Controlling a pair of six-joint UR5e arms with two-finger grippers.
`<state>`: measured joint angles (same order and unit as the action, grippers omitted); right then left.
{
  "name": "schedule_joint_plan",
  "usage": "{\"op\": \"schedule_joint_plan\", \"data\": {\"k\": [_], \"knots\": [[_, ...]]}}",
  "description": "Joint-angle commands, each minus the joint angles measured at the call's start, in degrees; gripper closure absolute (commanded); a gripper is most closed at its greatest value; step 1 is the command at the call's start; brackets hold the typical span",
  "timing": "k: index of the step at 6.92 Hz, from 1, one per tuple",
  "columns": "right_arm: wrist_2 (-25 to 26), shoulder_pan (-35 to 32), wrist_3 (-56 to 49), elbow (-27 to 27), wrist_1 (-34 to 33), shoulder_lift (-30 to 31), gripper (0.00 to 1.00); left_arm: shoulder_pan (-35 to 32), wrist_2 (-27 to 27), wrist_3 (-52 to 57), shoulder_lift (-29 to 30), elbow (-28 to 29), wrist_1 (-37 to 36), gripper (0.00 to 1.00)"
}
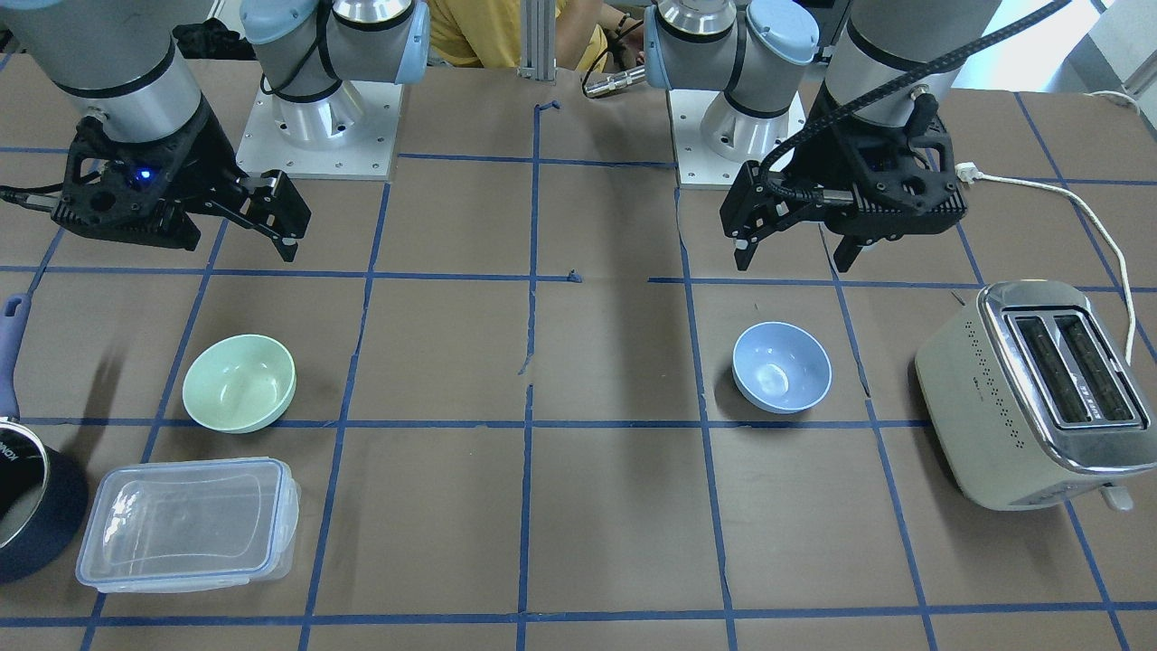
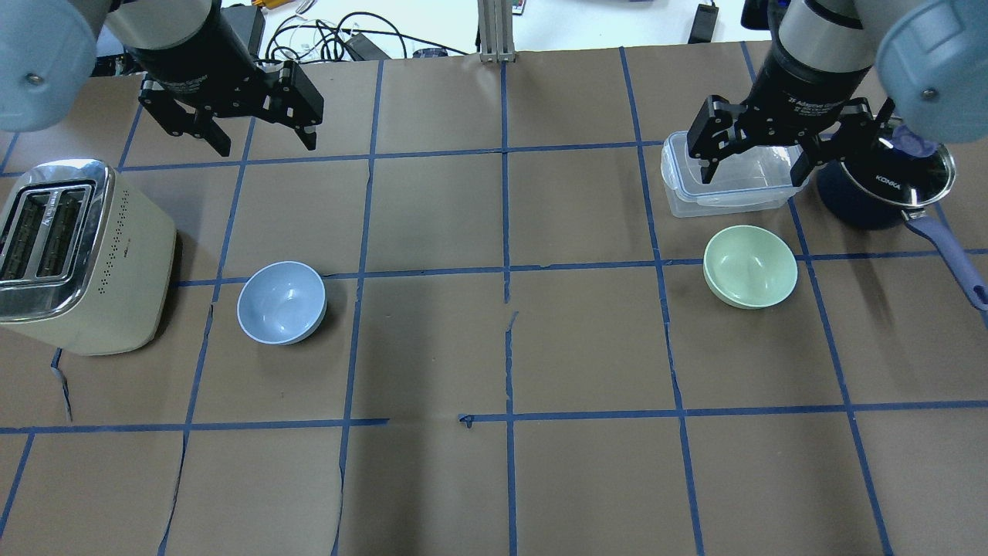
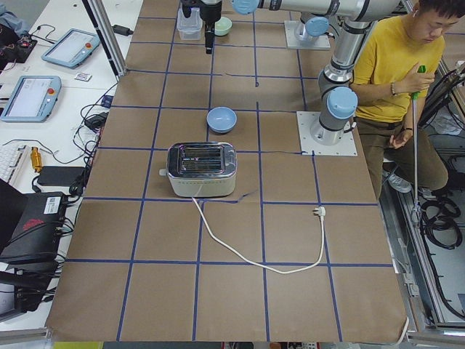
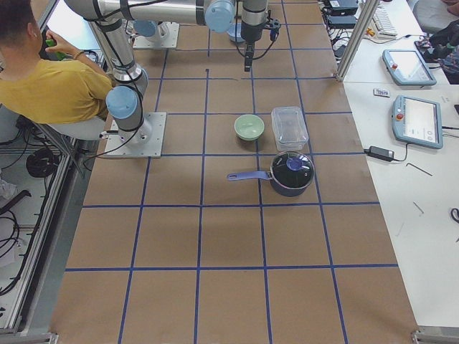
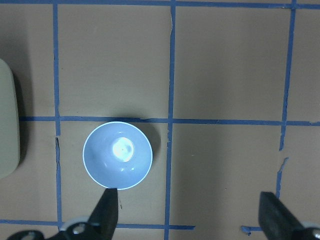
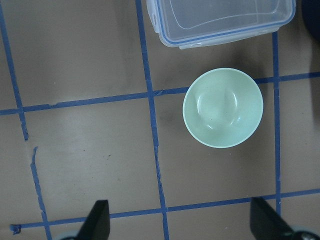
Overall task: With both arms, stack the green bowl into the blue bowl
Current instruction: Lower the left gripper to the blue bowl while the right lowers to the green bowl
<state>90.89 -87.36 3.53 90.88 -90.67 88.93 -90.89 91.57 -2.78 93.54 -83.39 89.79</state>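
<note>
While the left hand (image 2: 267, 144) and right hand (image 2: 755, 178) gape wide, the pot (image 2: 888, 189) reads KONKA.

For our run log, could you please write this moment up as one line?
left gripper: open, empty | right gripper: open, empty | green bowl: upright, untouched | blue bowl: upright, empty | stack: not done

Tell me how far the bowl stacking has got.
Done: nothing yet. The green bowl and the blue bowl sit far apart, both empty. In hand: nothing. The left claw and the right claw hang open, touching neither bowl. Left: grasp the green bowl, carry it across and set it into the blue bowl.
</note>
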Motion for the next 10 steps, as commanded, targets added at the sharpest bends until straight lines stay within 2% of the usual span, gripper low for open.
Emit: {"op": "schedule_joint_plan", "data": {"k": [1, 10], "knots": [[0.0, -0.1, -0.1, 0.0, 0.1, 0.1, 0.0, -0.2, 0.0, 0.0, -0.4, -0.5, -0.6, 0.0], [0.0, -0.3, -0.2, 0.3, 0.1, 0.2, 0.0, 0.9, -0.3, 3.3, -1.9, -0.6, -1.3, 0.0]]}}
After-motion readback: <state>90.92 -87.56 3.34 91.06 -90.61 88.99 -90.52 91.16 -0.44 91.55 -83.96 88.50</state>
